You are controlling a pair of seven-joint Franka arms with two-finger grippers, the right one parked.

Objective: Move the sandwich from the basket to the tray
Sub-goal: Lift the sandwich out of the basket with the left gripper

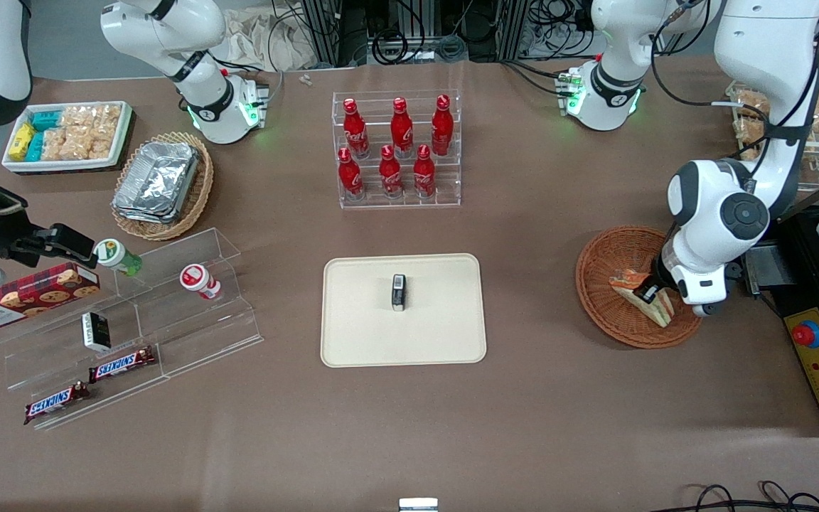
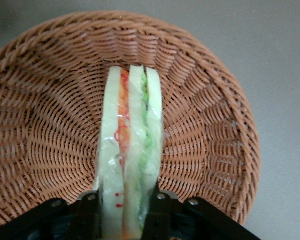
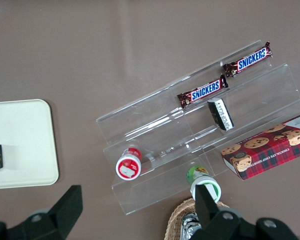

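**Ana:** Jaws first: what are they doing?

**Ben:** Pinching the sandwich (image 2: 131,150). The wrist view shows a black finger (image 2: 90,215) pressed on each bread face at the wedge's near end, so the gripper (image 1: 650,293) is closed on it, low inside the basket (image 1: 612,259).

**Ana:** Take the scene from biggest to smallest.

**Ben:** Brown counter (image 1: 559,427) first. Then the tray (image 1: 445,334), cream, around the counter's middle, with a small dark packet (image 1: 398,292) standing on it. Then the basket, toward the working arm's end of the counter, well apart from the tray. Last the sandwich, in the part of the basket nearer the front camera.

**Ana:** Is it off the weave yet?

**Ben:** I can't tell. It looks seated or barely raised.

**Ana:** So how should the lift go?

**Ben:** Straight up, I'd say, until the wedge clears the rim, then across. The grip holds only one end, so the free end could sag or swing. Slow travel, and set it down on bare tray beside the packet.

**Ana:** And the sandwich itself?

**Ben:** Three pale slices on edge, with an orange-red layer and a green one between them. A clear glossy film seems to wrap it, so it may be slippery and soft; squeezing harder would crush it.
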